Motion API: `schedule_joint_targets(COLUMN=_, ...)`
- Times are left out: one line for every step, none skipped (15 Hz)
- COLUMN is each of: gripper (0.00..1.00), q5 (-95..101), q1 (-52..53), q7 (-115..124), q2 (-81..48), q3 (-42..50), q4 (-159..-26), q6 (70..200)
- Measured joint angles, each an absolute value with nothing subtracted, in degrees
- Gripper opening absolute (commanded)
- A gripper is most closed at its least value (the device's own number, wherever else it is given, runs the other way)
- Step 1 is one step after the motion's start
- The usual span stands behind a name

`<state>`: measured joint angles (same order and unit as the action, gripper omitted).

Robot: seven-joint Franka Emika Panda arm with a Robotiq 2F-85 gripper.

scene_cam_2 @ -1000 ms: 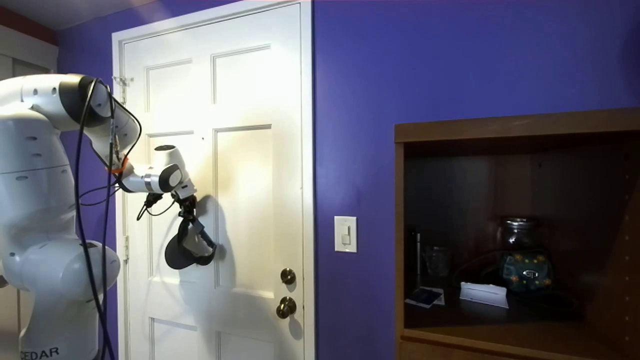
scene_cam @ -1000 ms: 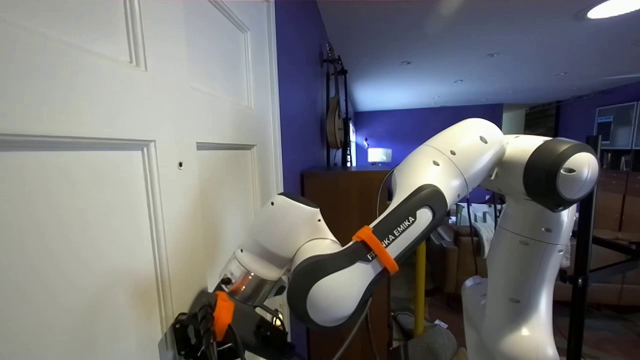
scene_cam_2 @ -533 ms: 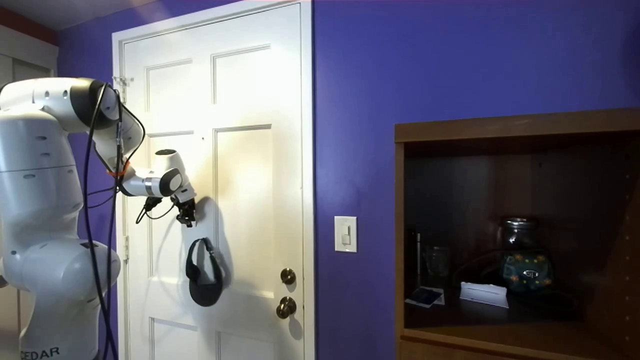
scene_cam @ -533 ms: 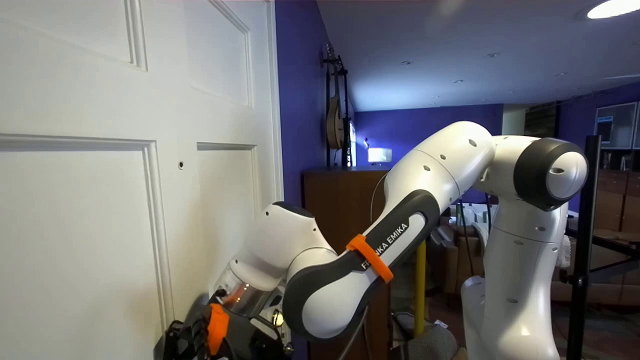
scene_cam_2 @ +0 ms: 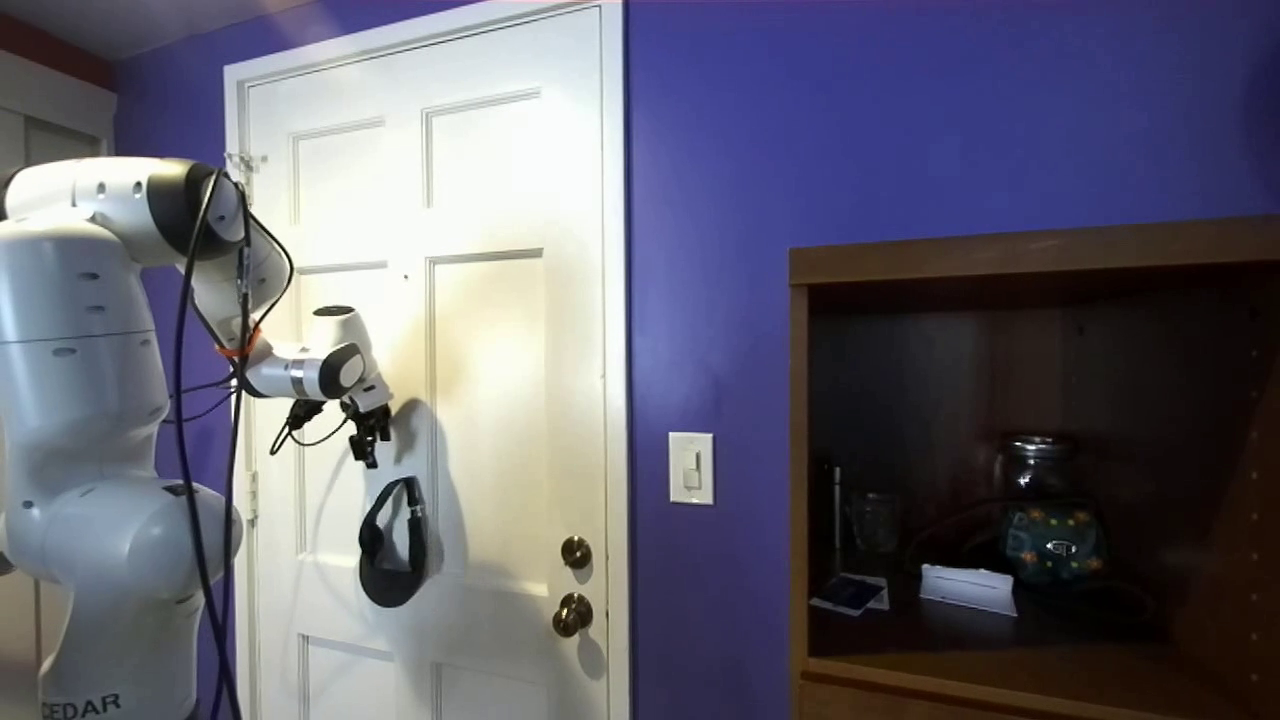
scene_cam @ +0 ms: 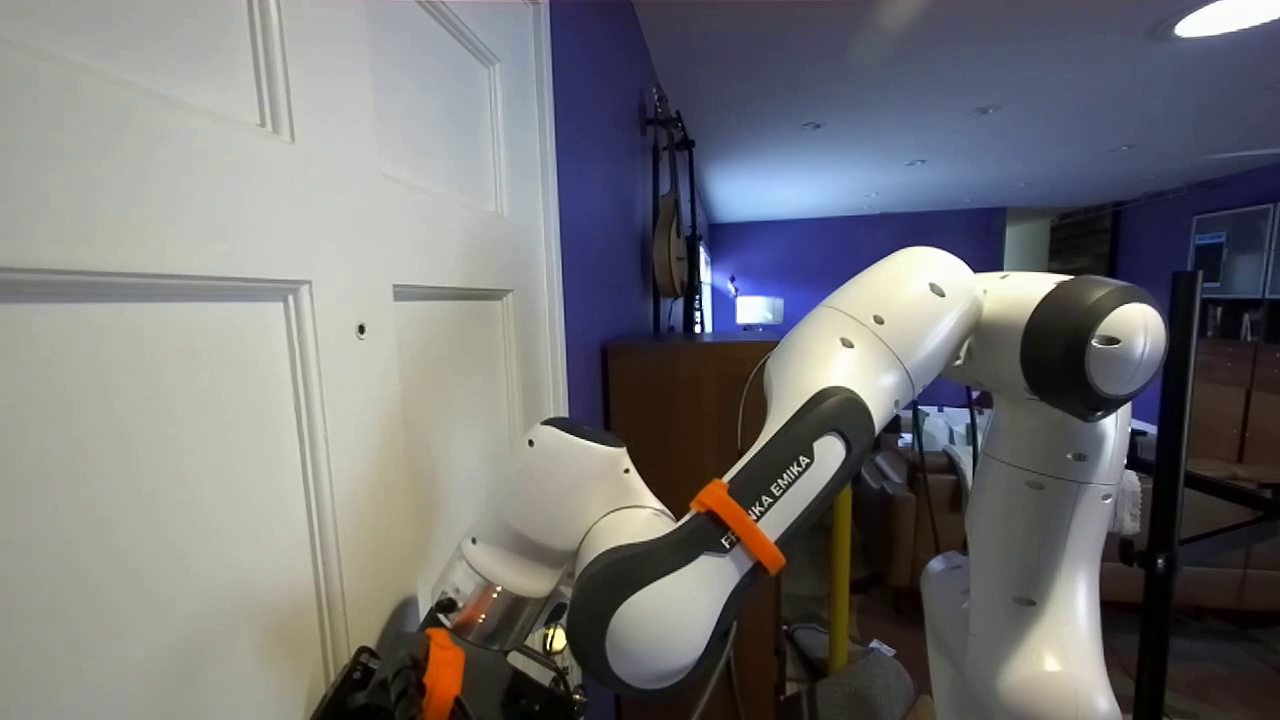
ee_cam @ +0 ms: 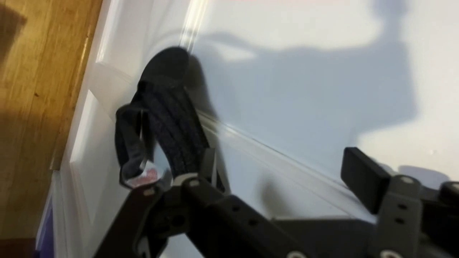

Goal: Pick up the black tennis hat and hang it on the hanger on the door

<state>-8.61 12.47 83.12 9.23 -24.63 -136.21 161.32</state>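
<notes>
The black tennis hat (scene_cam_2: pixel 392 585) hangs against the white door (scene_cam_2: pixel 490 400), loop at the top and brim at the bottom. In the wrist view the hat (ee_cam: pixel 175 129) is at the left, its brim pointing away and a red-and-white label on its strap. My gripper (ee_cam: pixel 285 172) stands wide open, with only the door behind the gap. One finger (ee_cam: pixel 207 163) overlaps the hat's edge in that view; whether it touches I cannot tell. In an exterior view the gripper (scene_cam_2: pixel 368 455) is just above the hat, apart from it. The hanger is hidden.
Brass door knobs (scene_cam_2: pixel 573 614) stick out to the right of the hat. A light switch (scene_cam_2: pixel 691 468) and a brown cabinet (scene_cam_2: pixel 795 450) stand beyond. Loose cables (scene_cam_2: pixel 195 440) hang along the arm. The wooden floor (ee_cam: pixel 39 125) shows below the door.
The gripper has opened and let go of the hat. The hat has dropped from the fingers, hangs at the door and has swung slightly left. The arm has moved slightly down.
</notes>
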Motion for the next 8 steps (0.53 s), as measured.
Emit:
schedule_joint_targets(gripper=1.0, q5=-8.8, q1=12.9, q7=82.2, q2=9.2, q3=-24.2, q4=-136.2, q6=160.9)
schedule_joint_targets(gripper=1.0, q5=-9.0, q1=13.4, q7=81.0, q2=9.3, q3=-23.6, q4=-136.2, q6=160.7)
schedule_joint_targets(gripper=1.0, q5=-9.3, q1=13.8, q7=79.7, q2=9.4, q3=-23.1, q4=-136.1, q6=160.3)
schedule_joint_targets(gripper=1.0, q5=-9.7, q1=14.2, q7=78.1, q2=9.6, q3=-22.6, q4=-135.9, q6=159.7)
schedule_joint_targets(gripper=1.0, q5=-10.5, q1=14.8, q7=76.0, q2=10.0, q3=-22.0, q4=-135.5, q6=158.8)
schedule_joint_targets(gripper=1.0, q5=-11.5, q1=15.4, q7=73.8, q2=10.4, q3=-21.5, q4=-135.0, q6=157.4)
schedule_joint_targets(gripper=1.0, q5=-12.7, q1=15.9, q7=71.5, q2=11.0, q3=-20.9, q4=-134.6, q6=155.7)
schedule_joint_targets(gripper=1.0, q5=-14.3, q1=16.6, q7=68.8, q2=11.7, q3=-20.3, q4=-134.2, q6=153.7)
